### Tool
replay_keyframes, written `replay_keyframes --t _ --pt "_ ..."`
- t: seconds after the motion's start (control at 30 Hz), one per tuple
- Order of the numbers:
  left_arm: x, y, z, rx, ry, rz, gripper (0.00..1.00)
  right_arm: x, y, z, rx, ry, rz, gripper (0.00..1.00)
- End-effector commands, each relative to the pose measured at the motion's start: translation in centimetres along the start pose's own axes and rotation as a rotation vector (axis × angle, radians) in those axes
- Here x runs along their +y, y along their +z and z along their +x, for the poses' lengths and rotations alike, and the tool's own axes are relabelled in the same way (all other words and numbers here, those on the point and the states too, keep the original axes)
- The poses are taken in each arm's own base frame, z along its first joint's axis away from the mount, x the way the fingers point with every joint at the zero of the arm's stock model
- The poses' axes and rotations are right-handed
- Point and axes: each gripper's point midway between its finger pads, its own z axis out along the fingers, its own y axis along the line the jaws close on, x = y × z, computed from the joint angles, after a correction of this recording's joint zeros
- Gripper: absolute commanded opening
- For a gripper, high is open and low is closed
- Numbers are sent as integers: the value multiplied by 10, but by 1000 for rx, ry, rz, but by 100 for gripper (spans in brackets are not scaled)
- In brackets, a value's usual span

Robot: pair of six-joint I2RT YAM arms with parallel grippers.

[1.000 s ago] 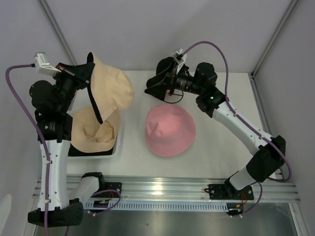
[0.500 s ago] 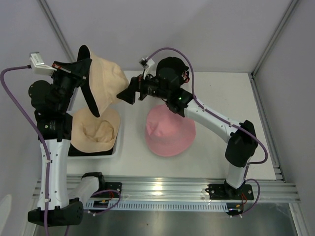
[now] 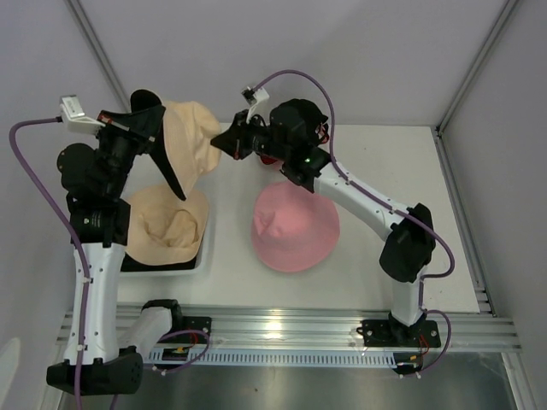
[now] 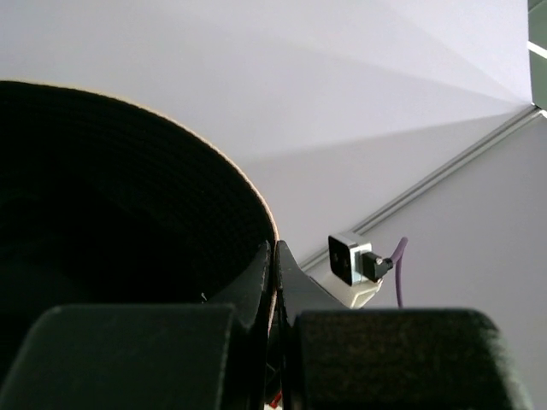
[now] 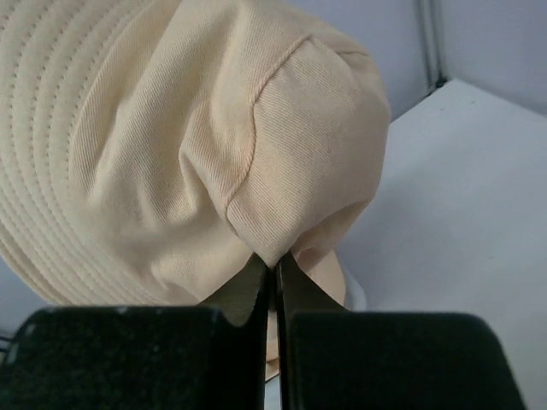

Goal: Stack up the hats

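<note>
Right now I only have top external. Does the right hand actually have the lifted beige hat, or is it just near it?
Observer: It has it. In the right wrist view, the right hand is shut on a fold of the lifted beige hat, at the crown.
Operator: Left hand?
Observer: In the left wrist view, the left hand is shut on the brim edge.
Operator: Which face of the brim is toward that camera?
Observer: The black underside, with a thin tan rim.

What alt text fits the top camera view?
A beige hat hangs in the air above the table's left side, the left hand gripping its dark-lined brim and the right hand pinching its crown. A pink hat lies on the white table, and a second beige hat sits in a tray at the left.
</note>
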Motion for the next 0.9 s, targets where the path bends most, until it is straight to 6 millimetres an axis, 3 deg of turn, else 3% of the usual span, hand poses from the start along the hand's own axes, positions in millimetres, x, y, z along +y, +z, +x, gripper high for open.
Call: replay_keyframes --t 0.0,0.13,0.17,0.23,0.27,0.33,0.37,0.4,0.53,0.6,0.7,0.73,0.87 --pt "-25 5 5 30 22 103 1 11 -21 -70 -124 -206 64 0" --pt "-49 17 35 162 34 205 1 15 -61 -107 -118 -436 188 0" --pt "-51 22 41 187 32 215 1 16 -83 -122 -133 -492 252 0" --pt "-54 26 55 225 19 226 1 15 -106 -135 -125 -617 316 0" --pt "-50 31 64 247 9 223 1 14 -129 -144 -129 -648 383 0" --pt "-66 34 76 266 -15 298 1 10 -154 -154 -130 -712 450 0" --pt "-72 36 82 282 -32 329 1 14 -177 -166 -156 -723 495 0" --pt "-79 40 99 322 -55 366 1 7 -184 -161 -140 -727 523 0" --pt "-117 58 131 406 -59 495 1 -13 -241 -176 -170 -714 667 0" --pt "-131 63 152 468 -74 537 1 -8 -266 -178 -197 -700 690 0" --pt "-130 61 175 518 -90 536 1 7 -289 -175 -217 -674 656 0" --pt "-124 58 180 528 -92 523 1 8 -286 -161 -181 -662 621 0" --pt "-83 34 204 558 -50 433 1 8 -286 -132 -111 -622 575 0"
